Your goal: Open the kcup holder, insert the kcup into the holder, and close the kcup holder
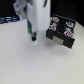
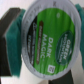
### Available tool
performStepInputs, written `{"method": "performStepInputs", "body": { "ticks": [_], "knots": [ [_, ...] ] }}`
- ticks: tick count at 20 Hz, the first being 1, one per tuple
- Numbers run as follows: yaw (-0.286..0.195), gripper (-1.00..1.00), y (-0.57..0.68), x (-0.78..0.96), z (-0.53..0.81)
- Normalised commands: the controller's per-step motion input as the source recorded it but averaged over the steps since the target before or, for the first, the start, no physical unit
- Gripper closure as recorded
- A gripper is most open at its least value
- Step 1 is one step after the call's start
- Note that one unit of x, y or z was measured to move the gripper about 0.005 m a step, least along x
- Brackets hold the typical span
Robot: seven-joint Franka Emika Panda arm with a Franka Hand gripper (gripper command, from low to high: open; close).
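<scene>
In the wrist view the kcup [image 2: 50, 40] fills the frame. It shows a green lid with white print and a silver rim. My gripper [image 2: 44, 35] is shut on it, with a teal finger pad [image 2: 7, 33] pressed to one side; the other pad is hidden. In the exterior view my gripper [image 1: 33, 35] hangs from the white arm just above the white table, to the exterior view's left of the kcup holder [image 1: 61, 35]. The holder is a black box with light grey panels on its front. Whether it is open I cannot tell. The two are apart.
Several small colourful pods [image 1: 60, 22] lie on top of the holder. A large black object [image 1: 64, 7] stands behind it. Dark and blue items [image 1: 7, 20] lie at the far edge on the exterior view's left. The white table [image 1: 30, 62] spreads in front.
</scene>
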Motion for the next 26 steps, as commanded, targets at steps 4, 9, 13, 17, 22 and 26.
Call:
{"method": "performStepInputs", "body": {
  "ticks": [4, 9, 13, 17, 22, 26],
  "knots": [
    [0.017, 1.00, 0.68, 0.00, 0.39],
    [0.011, 1.00, 0.69, -0.01, 0.35],
    [0.005, 1.00, 0.67, -0.01, 0.30],
    [0.007, 1.00, 0.67, -0.02, 0.19],
    [0.030, 1.00, 0.65, -0.02, 0.04],
    [0.041, 1.00, 0.59, -0.04, -0.04]
  ]
}}
